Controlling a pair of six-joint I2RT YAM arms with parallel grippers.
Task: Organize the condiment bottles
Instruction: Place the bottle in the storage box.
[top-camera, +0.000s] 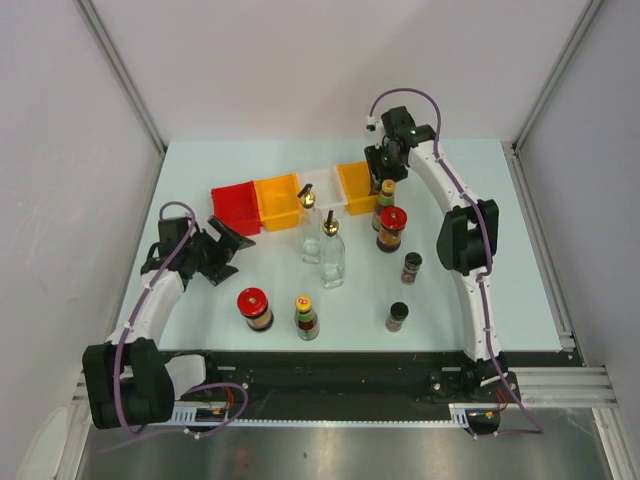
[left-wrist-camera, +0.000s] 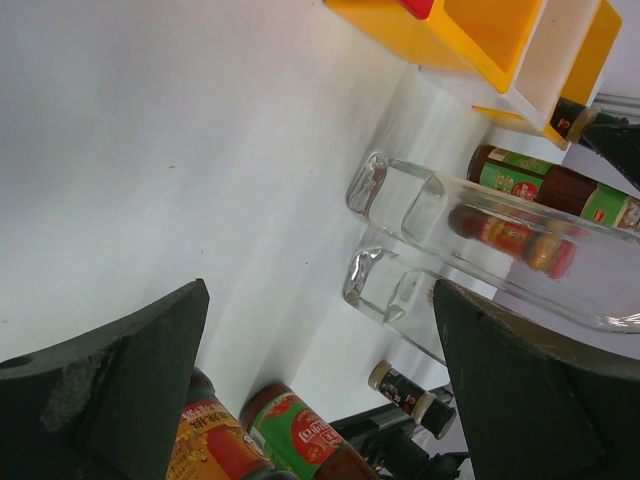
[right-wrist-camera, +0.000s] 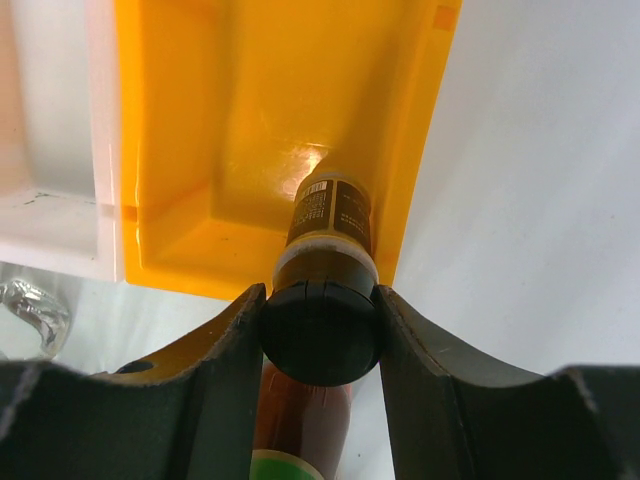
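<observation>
Nine small condiment bottles, four plastic bins

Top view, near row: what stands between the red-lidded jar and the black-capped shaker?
A yellow-capped sauce bottle stands between the near red-lidded jar and the near black-capped shaker, apart from both. The top external view shows it.

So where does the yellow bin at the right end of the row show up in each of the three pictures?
Top external: the yellow bin is on the far side, just right of centre, last in the row.
Left wrist: the yellow bin is a sliver in the top right corner.
Right wrist: the yellow bin fills the upper middle.
Shared landmark: the white bin next to it, seen in all three.
</observation>
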